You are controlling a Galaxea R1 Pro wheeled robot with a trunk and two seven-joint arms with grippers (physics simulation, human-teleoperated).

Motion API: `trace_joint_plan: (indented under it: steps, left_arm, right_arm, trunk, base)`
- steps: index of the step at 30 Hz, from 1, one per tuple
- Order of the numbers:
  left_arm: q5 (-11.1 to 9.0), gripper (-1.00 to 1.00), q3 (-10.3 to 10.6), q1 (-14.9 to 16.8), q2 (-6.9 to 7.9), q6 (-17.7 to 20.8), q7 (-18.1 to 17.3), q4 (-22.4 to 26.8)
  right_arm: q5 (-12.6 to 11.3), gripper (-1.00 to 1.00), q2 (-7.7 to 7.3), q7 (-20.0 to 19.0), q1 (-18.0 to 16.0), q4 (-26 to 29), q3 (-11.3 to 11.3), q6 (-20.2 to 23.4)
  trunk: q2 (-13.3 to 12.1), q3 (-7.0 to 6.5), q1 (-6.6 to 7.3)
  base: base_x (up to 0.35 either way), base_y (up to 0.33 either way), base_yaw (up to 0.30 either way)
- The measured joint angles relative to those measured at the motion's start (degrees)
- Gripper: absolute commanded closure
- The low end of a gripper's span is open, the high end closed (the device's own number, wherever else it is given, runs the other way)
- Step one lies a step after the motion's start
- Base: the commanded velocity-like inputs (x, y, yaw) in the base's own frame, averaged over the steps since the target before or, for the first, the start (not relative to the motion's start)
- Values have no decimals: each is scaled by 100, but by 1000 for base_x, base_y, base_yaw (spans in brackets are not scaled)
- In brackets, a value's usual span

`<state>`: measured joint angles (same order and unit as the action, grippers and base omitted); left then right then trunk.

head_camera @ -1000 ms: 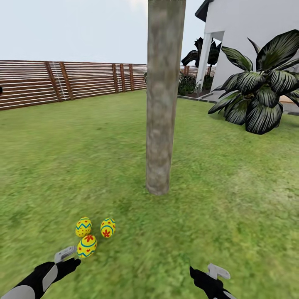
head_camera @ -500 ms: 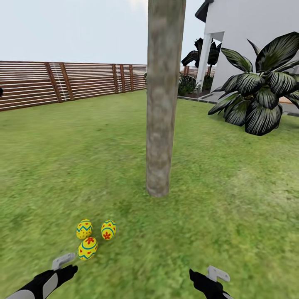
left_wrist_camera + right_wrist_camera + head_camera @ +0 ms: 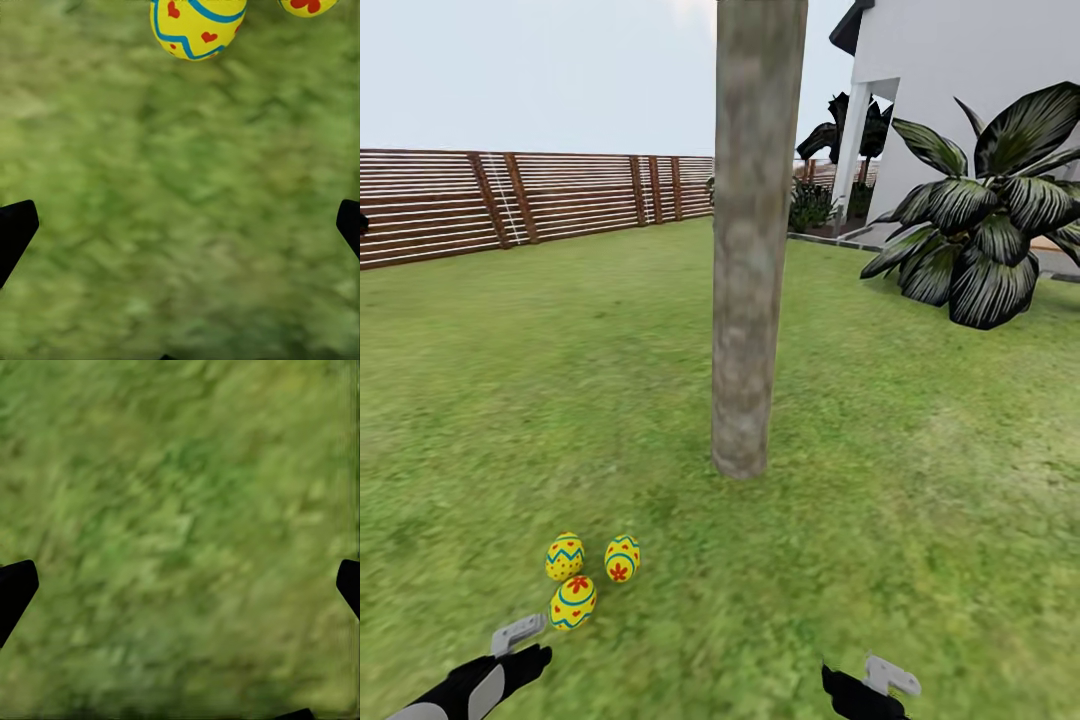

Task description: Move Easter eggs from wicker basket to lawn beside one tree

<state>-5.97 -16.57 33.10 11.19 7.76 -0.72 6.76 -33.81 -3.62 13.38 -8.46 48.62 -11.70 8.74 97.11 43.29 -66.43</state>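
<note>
Three Easter eggs (image 3: pixel 592 580) clustered on lawn (image 3: pixel 920 500), near tree (image 3: pixel 745 300) base, just ahead of left hand (image 3: pixel 180 232). Both hands spread, holding nothing; right hand (image 3: pixel 180 592) over bare grass. Eggs likely light, smooth, prone to rolling (rigid shell, probably): grip across widest middle.

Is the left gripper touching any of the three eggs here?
Apart. In the head view, grass shows between the left gripper and the nearest egg; its wrist view shows fingertips spread wide over bare lawn.

Tree (image 3: pixel 745 250) crown cut off above; both arms cropped below.
</note>
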Motion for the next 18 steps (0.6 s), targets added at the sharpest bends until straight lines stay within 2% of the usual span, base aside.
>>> trace_joint_plan:
  steps: [5, 18]
  left_arm:
    - [60, -100, 1, -6, -10, 4, 0, 0]
    - [64, -100, 0, -14, -34, -2, 0, 0]
  right_arm:
    - [15, -100, 13, -5, -4, -229, -30, -315]
    - [4, -100, 18, 0, -3, -258, -51, -364]
  trunk:
    - [-201, -90, 110]
    - [-722, -323, 395]
  base:
    - [0, 0, 0]
    - [0, 0, 0]
